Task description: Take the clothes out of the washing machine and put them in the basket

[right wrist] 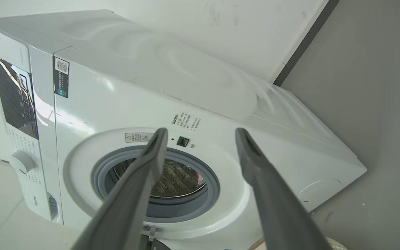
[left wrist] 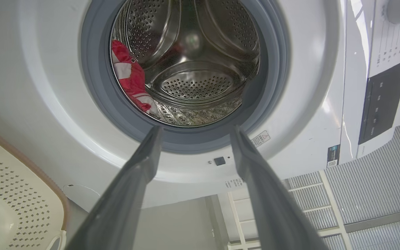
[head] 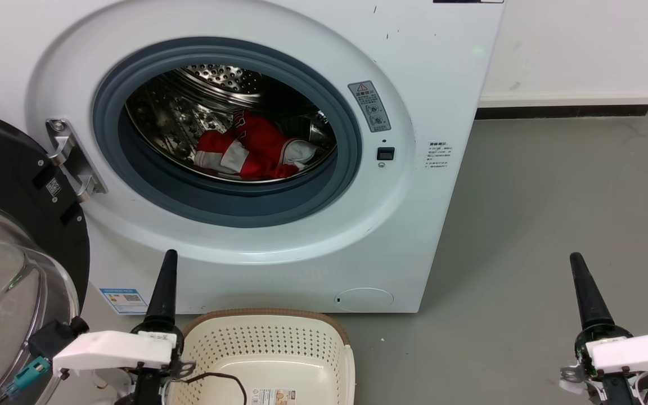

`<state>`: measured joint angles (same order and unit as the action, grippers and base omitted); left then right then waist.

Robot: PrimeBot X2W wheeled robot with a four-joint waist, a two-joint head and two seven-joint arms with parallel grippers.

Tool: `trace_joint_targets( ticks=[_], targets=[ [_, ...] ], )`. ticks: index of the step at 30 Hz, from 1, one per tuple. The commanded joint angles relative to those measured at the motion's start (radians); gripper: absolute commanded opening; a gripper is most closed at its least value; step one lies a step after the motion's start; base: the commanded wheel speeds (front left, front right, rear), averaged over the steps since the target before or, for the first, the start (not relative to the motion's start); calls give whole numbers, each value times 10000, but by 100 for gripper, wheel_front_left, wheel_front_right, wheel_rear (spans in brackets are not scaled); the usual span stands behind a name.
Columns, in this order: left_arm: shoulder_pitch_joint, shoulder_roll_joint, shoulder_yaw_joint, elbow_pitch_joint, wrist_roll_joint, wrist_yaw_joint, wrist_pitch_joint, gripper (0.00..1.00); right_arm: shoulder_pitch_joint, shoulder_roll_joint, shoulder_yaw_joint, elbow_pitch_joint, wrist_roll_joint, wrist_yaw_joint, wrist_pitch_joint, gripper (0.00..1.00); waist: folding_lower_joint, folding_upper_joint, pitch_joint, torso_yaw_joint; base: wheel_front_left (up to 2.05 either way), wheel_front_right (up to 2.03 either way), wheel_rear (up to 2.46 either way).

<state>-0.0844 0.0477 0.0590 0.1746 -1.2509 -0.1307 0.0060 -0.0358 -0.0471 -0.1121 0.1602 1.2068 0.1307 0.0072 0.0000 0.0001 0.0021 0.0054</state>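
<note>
The clothes (head: 256,151), a red garment with white panels, lie low in the steel drum of the washing machine (head: 431,84), whose porthole stands open. In the left wrist view the clothes (left wrist: 130,80) rest against the drum's left side in the washing machine (left wrist: 47,86). The cream perforated basket (head: 268,343) with its brown rim sits on the floor just in front of the machine. My left gripper (head: 170,256) is beside the basket's left edge, below the porthole, open and holding nothing (left wrist: 197,129). My right gripper (head: 576,259) hovers over the floor to the right, open and holding nothing (right wrist: 201,131).
The black-framed glass door (head: 14,185) is swung wide open at the left, close to my left arm. A thin black cable (head: 223,378) hangs over the basket's inside. Grey floor (head: 526,225) spreads to the right, up to a white wall with a dark skirting (head: 560,111).
</note>
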Motion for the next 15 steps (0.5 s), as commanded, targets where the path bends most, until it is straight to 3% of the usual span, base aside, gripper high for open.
trace_joint_targets(
  ticks=[1,15],
  targets=[
    [-208,24,-79,-237,456,0,-88,100,-69,-44,33,-271,-497,0,-93,100,0,-1,2,4,0,0,0],
    [-256,226,-700,-359,3691,131,-619,100,196,-46,338,-824,-3824,0,-432,100,0,-1,31,46,0,0,0]
  ],
)
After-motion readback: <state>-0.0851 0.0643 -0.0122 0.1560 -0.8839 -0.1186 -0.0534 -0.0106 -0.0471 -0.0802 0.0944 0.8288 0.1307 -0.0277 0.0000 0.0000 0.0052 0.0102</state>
